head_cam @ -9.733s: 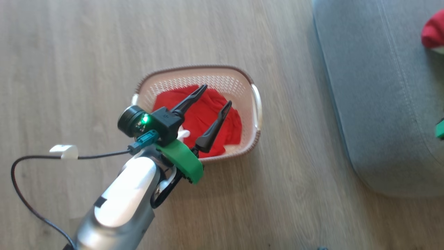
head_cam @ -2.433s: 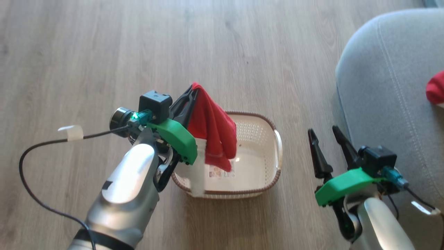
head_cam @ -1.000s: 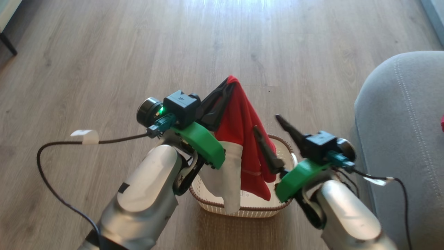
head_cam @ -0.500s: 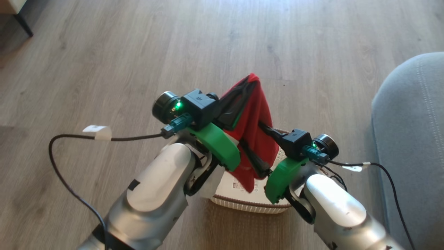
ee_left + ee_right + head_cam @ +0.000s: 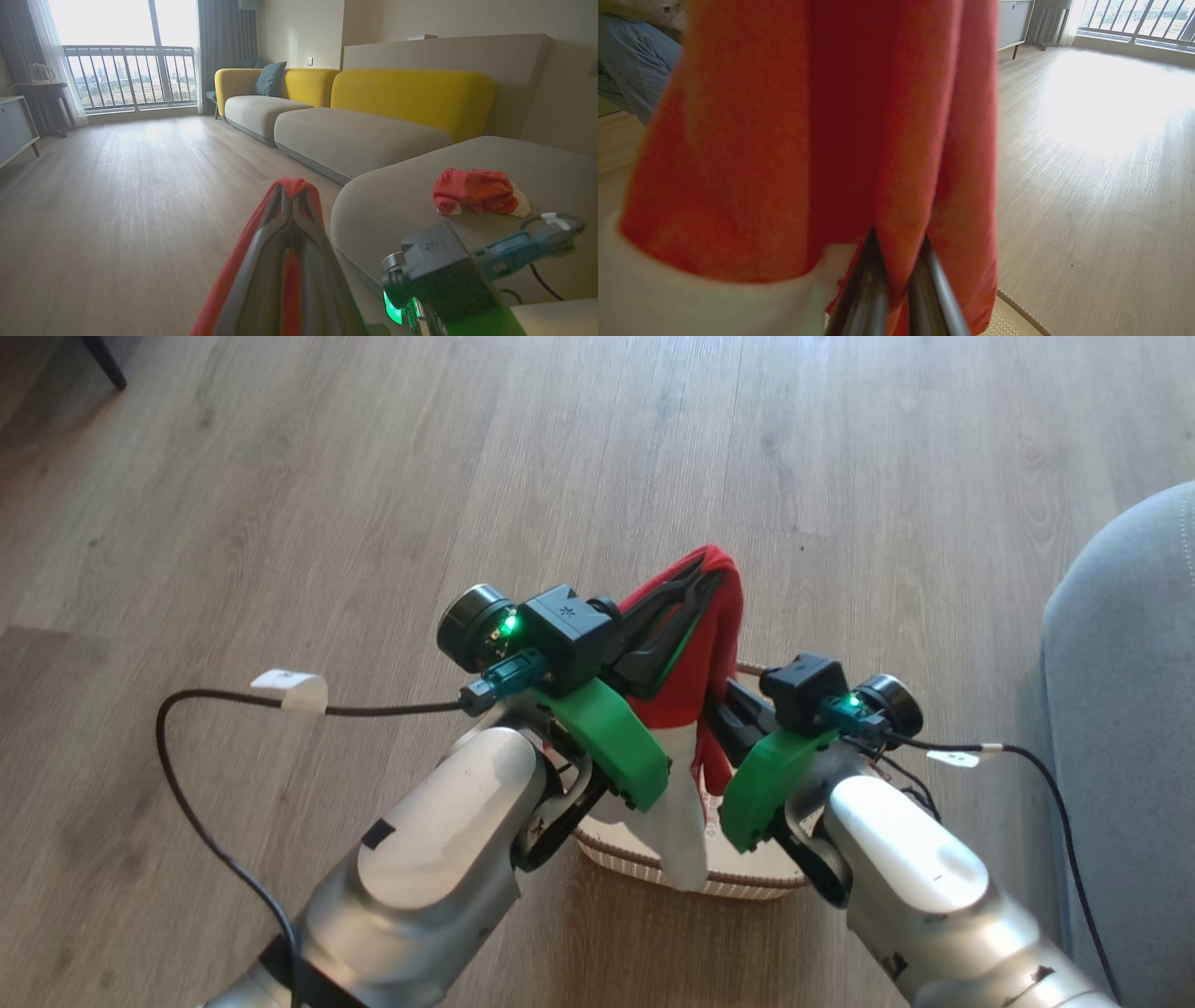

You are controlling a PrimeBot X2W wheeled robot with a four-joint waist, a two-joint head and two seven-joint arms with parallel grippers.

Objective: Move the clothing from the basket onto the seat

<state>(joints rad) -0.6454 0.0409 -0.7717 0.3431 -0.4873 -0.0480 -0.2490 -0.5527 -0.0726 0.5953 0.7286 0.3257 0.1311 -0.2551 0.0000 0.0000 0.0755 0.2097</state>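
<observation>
The red clothing (image 5: 726, 616) with its white trim hangs above the cream basket (image 5: 738, 887), clear of its floor. My left gripper (image 5: 714, 577) is shut on the garment's top fold; in the left wrist view its fingers (image 5: 275, 233) pinch red cloth. Lower on the hanging fabric, my right gripper (image 5: 726, 707) comes in from the right and is shut on it. In the right wrist view its two dark fingers (image 5: 873, 284) lie close together with red cloth (image 5: 784, 140) between them. The grey seat (image 5: 1120, 691) lies to the right of both arms.
Another red garment (image 5: 472, 191) lies on the grey seat (image 5: 411, 200). Yellow-backed sofa sections (image 5: 411, 93) run along the wall beyond. A person in jeans (image 5: 630, 51) sits behind the hanging cloth. A cabinet (image 5: 14, 126) stands at the left by the window. Wood floor (image 5: 373, 476) stretches ahead.
My right gripper has moved left to the hanging clothing and shut on it. The left gripper keeps holding the garment up; the head camera has shifted.
</observation>
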